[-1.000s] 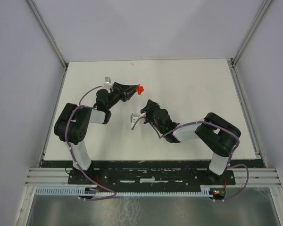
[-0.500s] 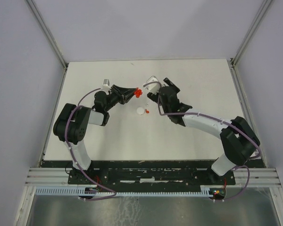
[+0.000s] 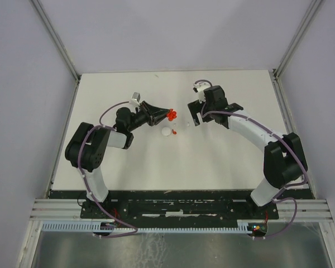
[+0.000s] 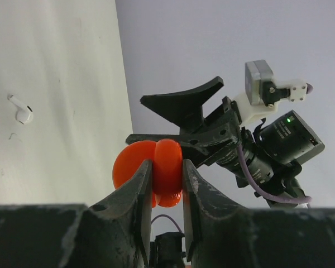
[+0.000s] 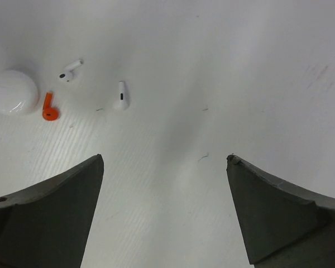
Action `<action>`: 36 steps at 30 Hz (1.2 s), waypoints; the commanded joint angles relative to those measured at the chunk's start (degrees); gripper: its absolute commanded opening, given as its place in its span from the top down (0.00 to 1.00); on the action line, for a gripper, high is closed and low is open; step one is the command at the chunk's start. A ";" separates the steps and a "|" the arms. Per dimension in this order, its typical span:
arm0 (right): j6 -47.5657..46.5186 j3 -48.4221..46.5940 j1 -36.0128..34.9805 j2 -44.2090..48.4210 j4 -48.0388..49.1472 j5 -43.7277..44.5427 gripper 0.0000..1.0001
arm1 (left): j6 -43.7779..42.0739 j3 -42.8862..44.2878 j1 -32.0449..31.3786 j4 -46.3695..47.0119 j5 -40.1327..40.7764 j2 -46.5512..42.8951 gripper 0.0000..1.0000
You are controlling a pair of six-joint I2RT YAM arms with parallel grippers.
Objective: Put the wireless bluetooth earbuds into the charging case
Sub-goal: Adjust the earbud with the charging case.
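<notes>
From the top external view, the left hand (image 3: 166, 114) is clamped on the orange round plastic charging case (image 3: 171, 114), held above the white tabletop (image 3: 229, 162). The right hand (image 3: 196, 117) sits just across from it, jaws spread wide and empty. Below the gap between the two hands lie a white round plastic disc (image 3: 167, 132) and, just beside it, an orange plastic earbud (image 3: 175, 133). Any white earbuds are hard to make out against the tabletop here.

The left wrist view shows the grip itself. The fingers (image 4: 139, 184) pinch the case from both sides, and it reads as two rounded lobes, though whether the lid is open I cannot tell. One of the white plastic stemmed earbuds (image 4: 22, 111) lies well off to the fingers' left.

The right wrist view lays out the loose pieces most clearly. Both white plastic stemmed earbuds (image 5: 121, 96) lie ahead of the open right hand (image 5: 163, 159), toward its left finger. The orange earbud (image 5: 49, 109) lies further left, just beside the disc (image 5: 12, 92).

These earbuds look light, hard and slick, with rounded heads that are likely to squirt out of a pinch, so the flat sides of the stem seem the safer hold.
</notes>
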State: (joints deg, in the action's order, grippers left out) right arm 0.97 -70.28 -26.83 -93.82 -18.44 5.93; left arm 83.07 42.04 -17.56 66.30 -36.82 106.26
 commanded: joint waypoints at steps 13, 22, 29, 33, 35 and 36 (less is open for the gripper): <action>2.80 -4.48 -0.14 -2.88 -0.37 -9.86 0.01 | -4.12 6.27 -4.24 0.55 -4.18 3.24 0.97; 2.93 -5.25 -0.20 -3.75 -0.05 -12.05 0.01 | -4.07 8.08 -5.18 -0.02 -4.01 4.54 0.97; 3.42 -5.29 -0.34 -3.83 0.41 -13.61 0.01 | -4.12 9.69 -5.95 -0.74 -3.29 5.51 0.97; 3.61 -5.01 -1.12 -3.47 0.63 -13.87 0.01 | -4.04 10.14 -6.20 -0.88 -2.55 6.29 0.97; 3.78 -4.82 -1.75 -3.26 0.85 -13.55 0.01 | -3.61 10.31 -6.21 -0.52 -2.04 6.74 0.97; 3.93 -4.70 -2.08 -3.26 0.93 -13.30 0.01 | -3.37 10.40 -6.26 -0.18 -1.77 7.02 0.97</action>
State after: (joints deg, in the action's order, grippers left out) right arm 3.86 -73.10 -27.46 -97.58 -20.21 -6.87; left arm 81.32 50.30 -23.35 64.31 -39.16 112.20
